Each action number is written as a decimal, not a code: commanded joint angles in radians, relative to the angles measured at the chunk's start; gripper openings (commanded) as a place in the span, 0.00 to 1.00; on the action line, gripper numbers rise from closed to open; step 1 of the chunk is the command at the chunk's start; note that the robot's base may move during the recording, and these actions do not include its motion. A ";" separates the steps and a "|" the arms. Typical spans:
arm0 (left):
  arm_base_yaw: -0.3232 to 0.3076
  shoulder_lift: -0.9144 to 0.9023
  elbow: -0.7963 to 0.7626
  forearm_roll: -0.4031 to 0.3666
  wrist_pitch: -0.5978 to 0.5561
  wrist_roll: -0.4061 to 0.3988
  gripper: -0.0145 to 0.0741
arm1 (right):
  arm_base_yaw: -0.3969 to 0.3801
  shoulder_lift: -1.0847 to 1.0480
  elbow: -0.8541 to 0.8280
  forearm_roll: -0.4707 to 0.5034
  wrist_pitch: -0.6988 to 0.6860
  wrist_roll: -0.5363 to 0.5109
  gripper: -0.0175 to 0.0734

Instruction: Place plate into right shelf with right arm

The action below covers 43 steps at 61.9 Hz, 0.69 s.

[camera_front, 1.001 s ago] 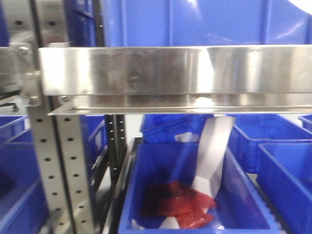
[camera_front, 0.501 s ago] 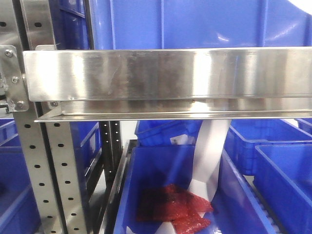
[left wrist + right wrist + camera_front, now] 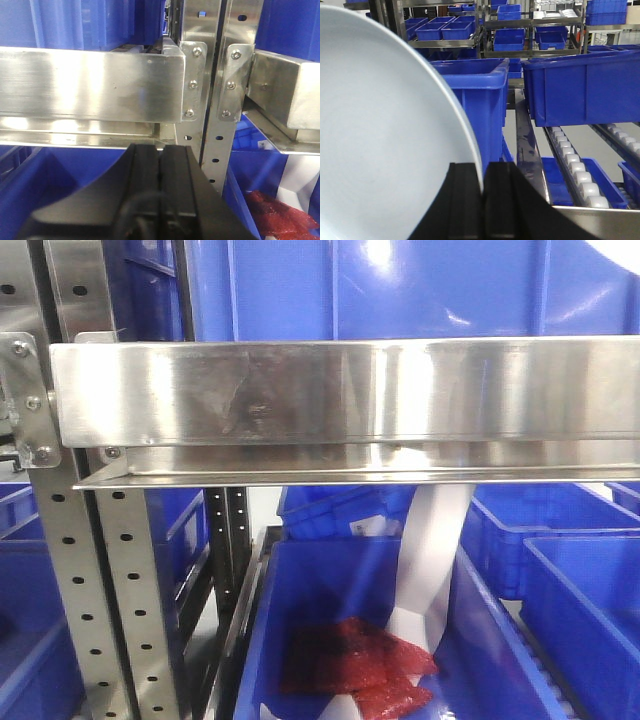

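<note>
- The right claw (image 3: 482,169) is closed almost fully. Its two black fingers (image 3: 465,200) pinch the rim of the plate (image 3: 385,135) between them.
- The plate is tilted on edge and fills the left half of the right wrist view. It is held up in front of a blue bin (image 3: 470,95) on the shelf (image 3: 350,390).
- No part of the plate that shows rests on a surface.
- The left claw (image 3: 160,148) has its fingers pressed together and holds nothing. It sits just below the steel rail (image 3: 90,85), close to the perforated upright (image 3: 200,75).
- Hidden or cut off:
  - The frame edges cut the plate at the left and the bottom, and the fingers cover its lowest visible rim.
  - The front view shows neither claw. The rail crosses it and hides the top of the white strip (image 3: 430,560).
  - That strip hangs into a lower bin (image 3: 300,580) and ends beside a red packet (image 3: 350,660), which is blurred.
  - A white curve (image 3: 622,248) in the front view's upper right corner is cut too short to identify.
- A roller track (image 3: 575,170) runs beside a second bin (image 3: 585,85), to the right of the claw.
</note>
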 commanded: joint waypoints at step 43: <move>-0.002 -0.010 0.010 -0.008 -0.090 -0.007 0.02 | -0.001 0.586 -0.665 0.044 -0.085 -0.002 0.25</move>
